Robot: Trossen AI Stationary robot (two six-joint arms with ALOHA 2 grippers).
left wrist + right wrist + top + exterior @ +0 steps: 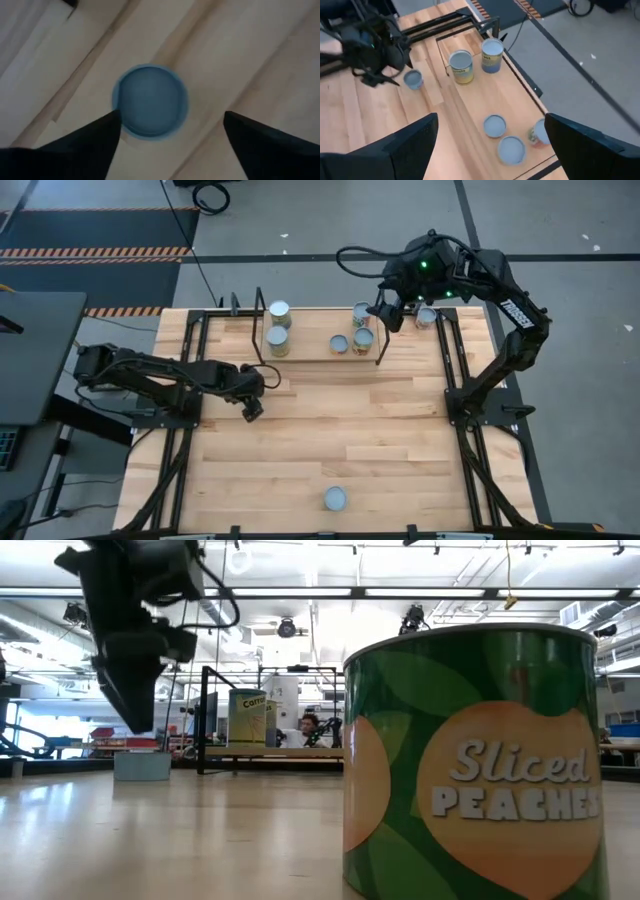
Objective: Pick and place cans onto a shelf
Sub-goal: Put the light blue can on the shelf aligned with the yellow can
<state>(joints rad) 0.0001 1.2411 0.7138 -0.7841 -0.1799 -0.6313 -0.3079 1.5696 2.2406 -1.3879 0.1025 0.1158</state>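
Observation:
My left gripper (250, 398) is open and points down over a small tin with a round blue-grey top (150, 100), which stands upright on the table left of centre; it hangs clear above the tin (140, 765). My right gripper (384, 315) is open and empty, above the right end of the black wire shelf (320, 358). Several cans stand on the shelf's board, two with yellowish labels (461, 66) at its left end and blue-grey tops (494, 125) at its right. A green "Sliced Peaches" can (470, 760) stands near the table's near edge (335, 498).
One more can (426, 317) sits just past the shelf's right end, under my right arm. Black arm-mount rails (465, 430) run along both sides of the table. Bare wood lies between the shelf and the near can.

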